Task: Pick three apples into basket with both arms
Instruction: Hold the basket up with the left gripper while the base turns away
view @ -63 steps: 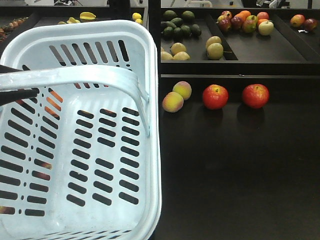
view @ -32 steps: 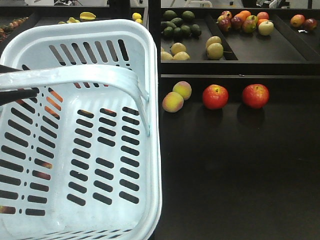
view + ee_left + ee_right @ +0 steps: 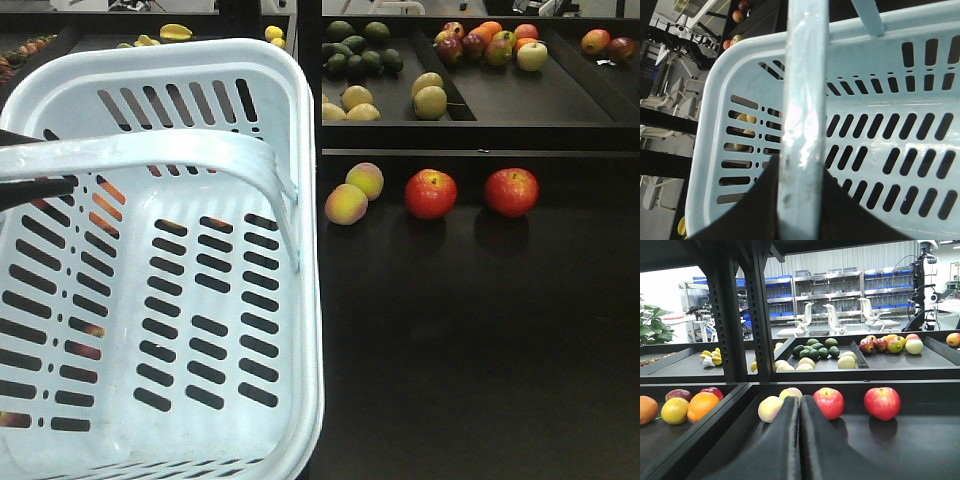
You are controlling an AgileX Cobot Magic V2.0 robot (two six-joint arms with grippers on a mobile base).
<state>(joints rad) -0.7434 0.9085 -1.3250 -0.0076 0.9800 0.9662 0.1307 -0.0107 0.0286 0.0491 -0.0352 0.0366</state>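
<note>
Two red apples sit in the upper right of the front view, one (image 3: pixel 431 194) just right of a pair of pale peach-coloured fruits (image 3: pixel 345 204), the other (image 3: pixel 511 192) further right. Both are on the dark shelf (image 3: pixel 480 330) and well apart from the basket (image 3: pixel 310 300). Against the views from a second and half a second back, I find next to nothing changed. The apples are on the same spots, and the basket fills the left half of the frame exactly as it did.

The left gripper (image 3: pixel 801 200) is clenched on the basket's handle (image 3: pixel 150 155), which runs up the middle of the left wrist view between the black jaws. The right gripper (image 3: pixel 800 410) shows at the bottom centre of its wrist view with its fingers pressed together and nothing between them, pointing toward the nearer apple.

I read this as a pause, with no pick begun. The basket floor looks bare, and the reddish patches in its slots seem to lie beneath it. I judge the right jaws must part before reaching in. I cannot tell which fruit is meant as the third apple.
</note>
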